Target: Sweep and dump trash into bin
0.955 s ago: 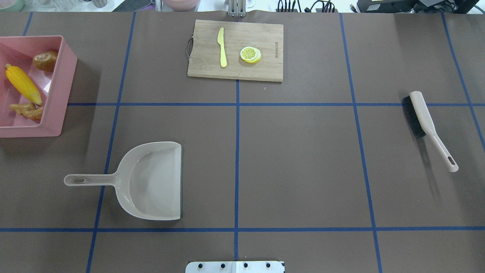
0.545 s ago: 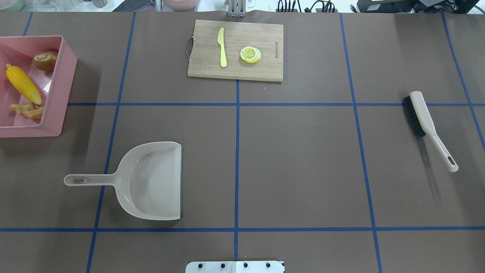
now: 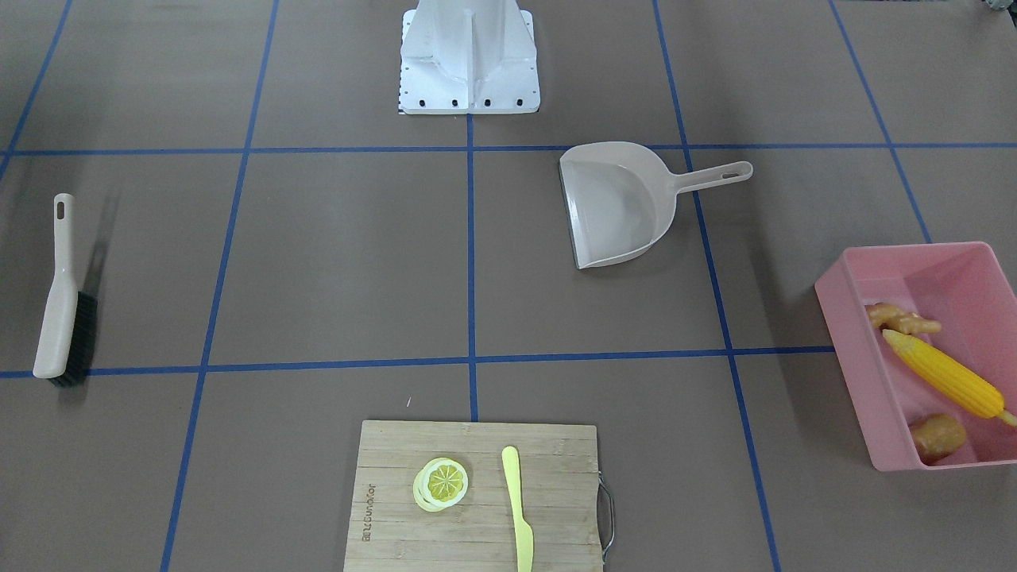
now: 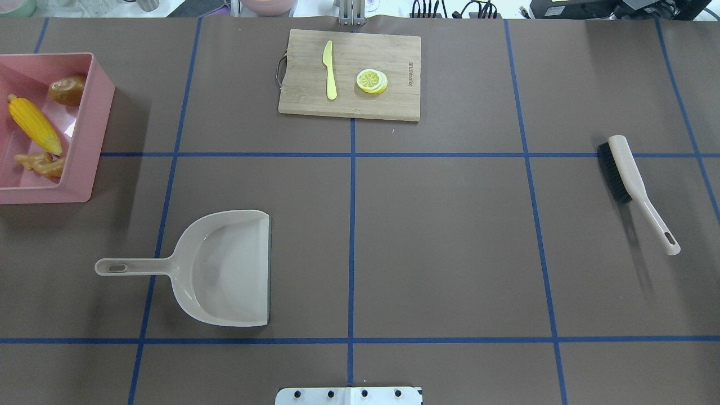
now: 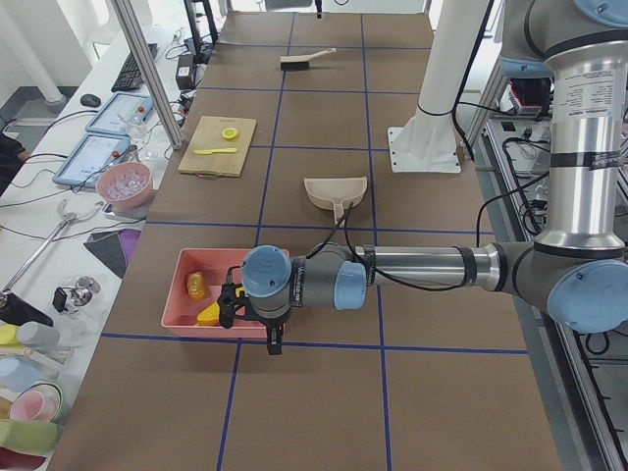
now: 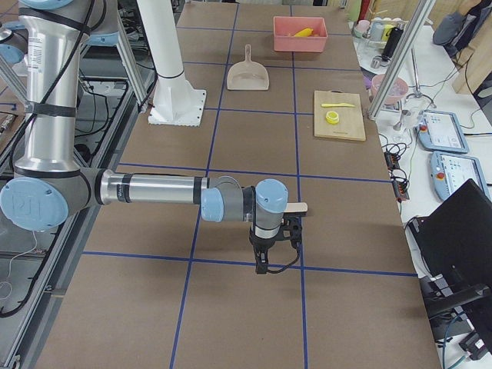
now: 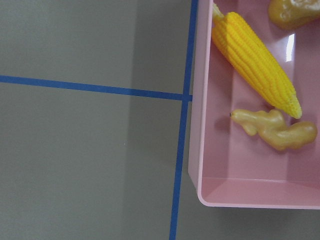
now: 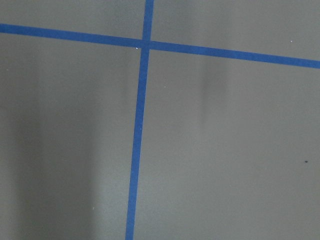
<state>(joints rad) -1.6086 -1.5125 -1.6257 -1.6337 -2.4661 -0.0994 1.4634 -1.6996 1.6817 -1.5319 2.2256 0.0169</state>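
Observation:
The pink bin point(image 4: 84, 129) stands at the table's left edge. In it lie the yellow corn cob point(image 4: 34, 125), the tan ginger root point(image 4: 42, 163) and the brown potato point(image 4: 67, 90). They also show in the front view: bin point(image 3: 850, 349), corn point(image 3: 945, 381), ginger point(image 3: 902, 319), potato point(image 3: 937, 435). The left wrist view looks down on the bin's corner point(image 7: 200, 125), corn point(image 7: 255, 62) and ginger point(image 7: 277, 130). My left gripper point(image 5: 272, 341) hangs just beside the bin; it is open. My right gripper point(image 6: 265, 263) hangs over bare table near the brush; it is open.
The empty beige dustpan point(image 4: 225, 270) lies flat left of centre, handle to the left. The brush point(image 4: 630, 180) lies at the right. A wooden cutting board point(image 4: 349, 73) with a yellow knife point(image 4: 329, 70) and lemon slices point(image 4: 372, 81) sits at the far middle.

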